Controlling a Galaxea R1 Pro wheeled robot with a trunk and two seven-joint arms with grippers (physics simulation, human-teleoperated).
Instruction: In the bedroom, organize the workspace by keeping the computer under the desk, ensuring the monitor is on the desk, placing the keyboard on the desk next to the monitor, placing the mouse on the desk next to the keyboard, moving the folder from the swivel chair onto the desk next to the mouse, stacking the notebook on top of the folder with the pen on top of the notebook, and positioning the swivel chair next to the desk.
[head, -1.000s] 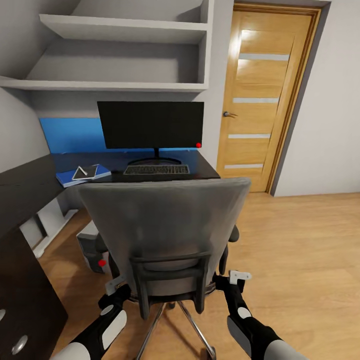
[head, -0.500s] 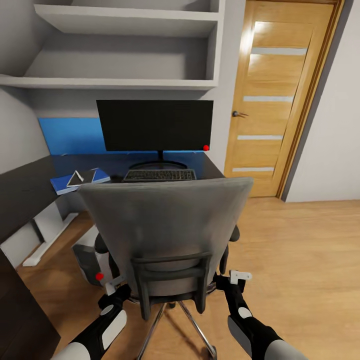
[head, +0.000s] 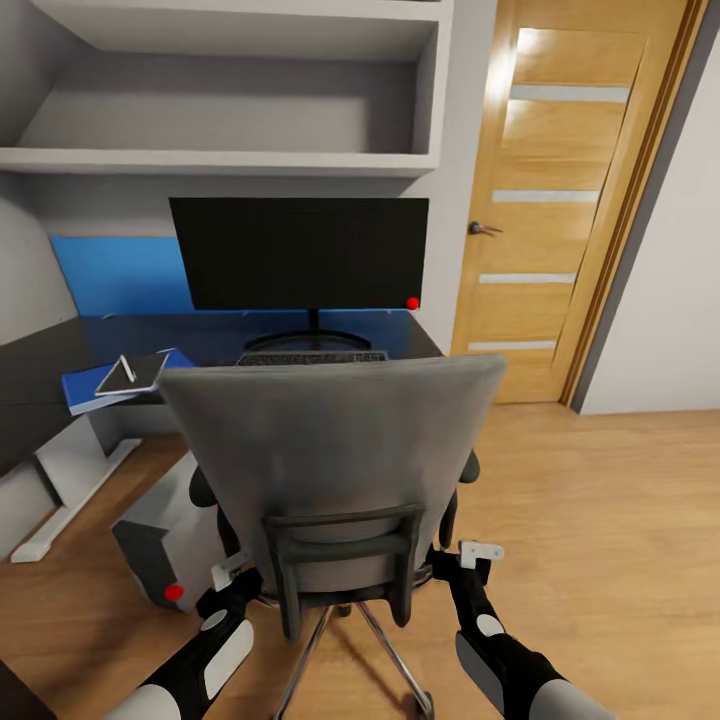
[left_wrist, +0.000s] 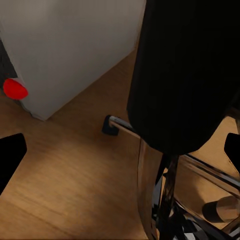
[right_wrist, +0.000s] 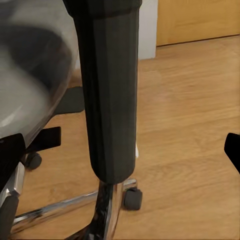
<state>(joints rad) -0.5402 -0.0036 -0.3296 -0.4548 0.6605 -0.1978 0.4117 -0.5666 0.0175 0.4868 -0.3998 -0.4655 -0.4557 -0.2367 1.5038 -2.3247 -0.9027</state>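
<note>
A bedroom corner with pale wooden flooring, a honey-coloured panelled door (head: 560, 200) on the right and grey wall shelves above frames a dark L-shaped desk (head: 60, 350) with a blue back panel. On it stand the wide black monitor (head: 300, 255) and, just in front of its foot, the dark keyboard (head: 312, 357); toward the left lies the flat blue folder (head: 85, 390) with a dark notebook (head: 135, 372) stacked on it. The grey tower computer (head: 165, 540) with a red button sits on the floor below the desk edge. The grey mesh-backed swivel chair (head: 335, 450) on a chrome star base stands straight ahead, its back to the robot, between the robot and the desk. The left gripper (head: 232, 575) and the right gripper (head: 478, 552) flank the seat at its black armrest posts; each wrist view shows a post between widely spread fingertips, with no visible contact, so both look open and not clamped. The desk lies directly beyond the chair, so the likely push is straight forward, both arms about equally near.
</note>
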